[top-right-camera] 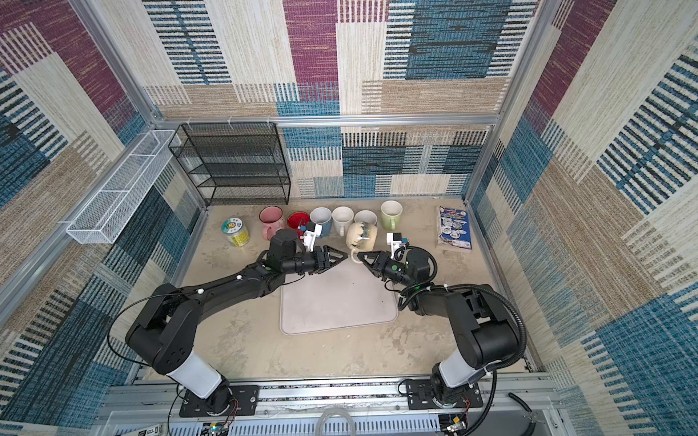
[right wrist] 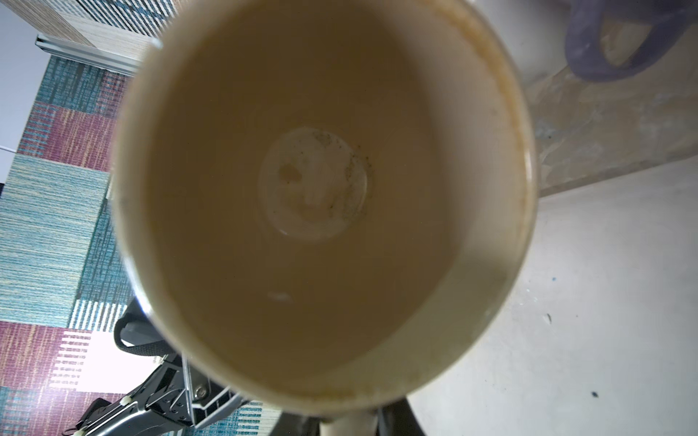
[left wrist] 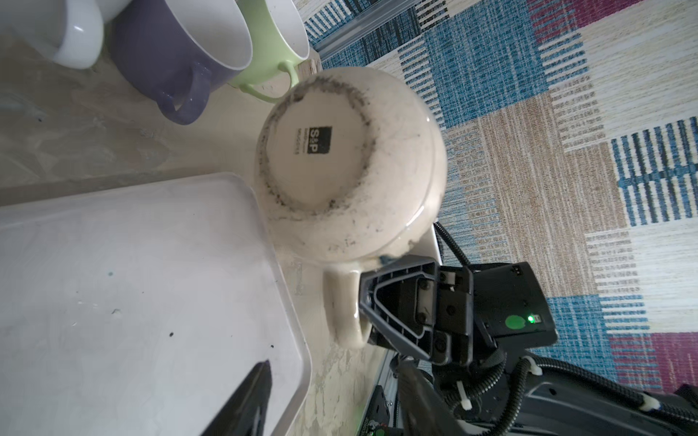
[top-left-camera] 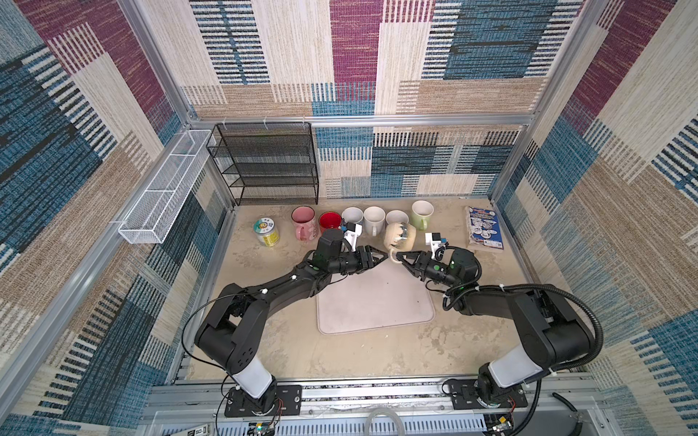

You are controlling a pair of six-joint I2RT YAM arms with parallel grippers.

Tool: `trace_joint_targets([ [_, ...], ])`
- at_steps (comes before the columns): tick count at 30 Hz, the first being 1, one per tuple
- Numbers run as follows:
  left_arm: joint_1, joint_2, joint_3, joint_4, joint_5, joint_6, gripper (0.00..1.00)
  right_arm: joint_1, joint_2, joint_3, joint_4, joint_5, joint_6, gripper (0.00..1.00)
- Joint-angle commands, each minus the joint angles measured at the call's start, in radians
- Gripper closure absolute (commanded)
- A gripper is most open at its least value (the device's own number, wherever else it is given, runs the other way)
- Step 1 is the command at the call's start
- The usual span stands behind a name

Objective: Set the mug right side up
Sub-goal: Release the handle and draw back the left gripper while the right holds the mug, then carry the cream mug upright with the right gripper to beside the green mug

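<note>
The cream mug (top-left-camera: 400,234) (top-right-camera: 362,236) is held in the air on its side over the far edge of the mat (top-left-camera: 374,298). Its stained base (left wrist: 321,151) faces the left wrist view and its open mouth (right wrist: 317,188) faces the right wrist view. My right gripper (top-left-camera: 398,258) (right wrist: 351,426) is shut on the mug's handle (left wrist: 343,305). My left gripper (top-left-camera: 384,257) (left wrist: 332,407) is just left of the handle. It is open, its fingers apart with nothing between them.
A row of upright mugs stands behind: pink (top-left-camera: 303,222), red (top-left-camera: 329,221), light blue, white, purple (left wrist: 181,49) and green (top-left-camera: 422,213). A jar (top-left-camera: 266,233) is at the left and a packet (top-left-camera: 485,227) at the right. A black wire rack (top-left-camera: 264,162) and a white wire basket (top-left-camera: 166,185) are at the back left.
</note>
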Motion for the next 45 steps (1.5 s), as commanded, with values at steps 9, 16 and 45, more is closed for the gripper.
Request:
trace_joint_targets([
  [9, 0.002, -0.153, -0.019, -0.407, -0.186, 0.227, 0.22, -0.074, -0.112, 0.106, -0.437, 0.048, -0.329, 1.00],
  [16, 0.002, -0.259, -0.025, -0.602, -0.299, 0.297, 0.17, -0.130, -0.132, 0.169, -0.663, 0.099, -0.468, 1.00],
  [45, 0.002, -0.376, -0.007, -0.894, -0.434, 0.336, 0.00, -0.212, 0.099, 0.581, -1.113, 0.500, -0.743, 1.00],
])
